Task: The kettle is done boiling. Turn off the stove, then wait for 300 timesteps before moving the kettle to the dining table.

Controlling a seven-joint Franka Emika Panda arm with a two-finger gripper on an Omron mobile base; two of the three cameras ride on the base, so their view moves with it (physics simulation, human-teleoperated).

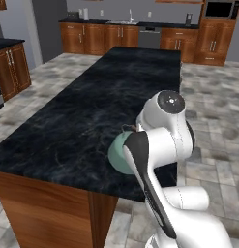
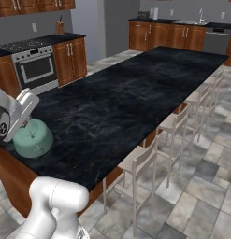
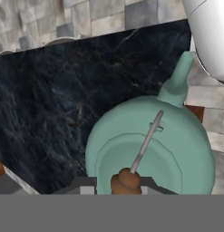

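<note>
The kettle (image 2: 32, 137) sits on the dining table (image 1: 82, 111) near its end edge — placing step. The gripper (image 3: 124, 183) hangs directly above it; finger spread cannot be told. Next — release, lift clear.

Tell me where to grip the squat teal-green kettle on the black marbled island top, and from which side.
Take the squat teal-green kettle by its thin arched handle, coming straight down from above. The handle bridges the lid, clear of the rounded body, which looks too wide and smooth to pinch. The tool hangs right over it; the short spout points away.
</note>
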